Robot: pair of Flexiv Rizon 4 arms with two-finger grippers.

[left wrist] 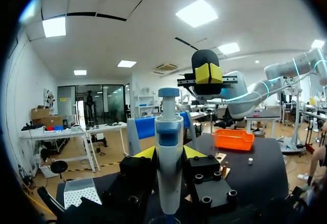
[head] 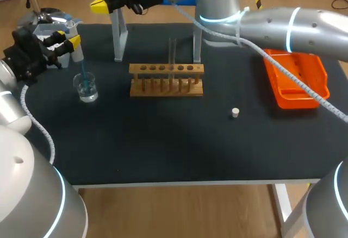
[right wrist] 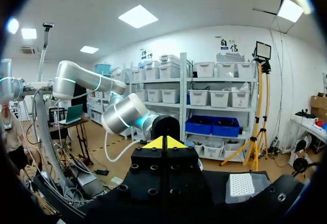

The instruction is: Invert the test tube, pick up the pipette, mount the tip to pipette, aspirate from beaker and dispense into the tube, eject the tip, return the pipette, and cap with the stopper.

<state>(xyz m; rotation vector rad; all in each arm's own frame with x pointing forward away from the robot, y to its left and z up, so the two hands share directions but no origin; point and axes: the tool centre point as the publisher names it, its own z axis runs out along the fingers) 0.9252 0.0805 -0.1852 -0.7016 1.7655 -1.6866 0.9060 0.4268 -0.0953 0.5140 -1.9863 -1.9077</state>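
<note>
Holding the pipette [left wrist: 168, 132] upright, the left claw [left wrist: 169, 152] has its two yellow fingers pressed on the barrel from both sides, just under the blue collar. The pipette stands off the left end of the wooden rack [head: 166, 79]. Its tip [head: 84, 74] reaches down into the beaker [head: 87, 87], which sits on the surface left of the rack. The test tube [head: 172, 58] stands upright in the rack, a little right of its middle. The stopper [head: 235, 112] lies right of the rack and nearer the robot. The right claw [head: 99, 3] hangs high behind the rack's left end, fingers pressed together with nothing between them.

The pipette looks light, stiff and smooth-sided, so a firm mid-barrel hold like this one should keep it from slipping or tilting. The tip is probably only a push fit and could be knocked loose against the glass. The beaker seems thin and light enough to topple if dragged, so a straight vertical lift looks safest. The tube is narrow-mouthed and fragile, and calls for careful aim.
</note>
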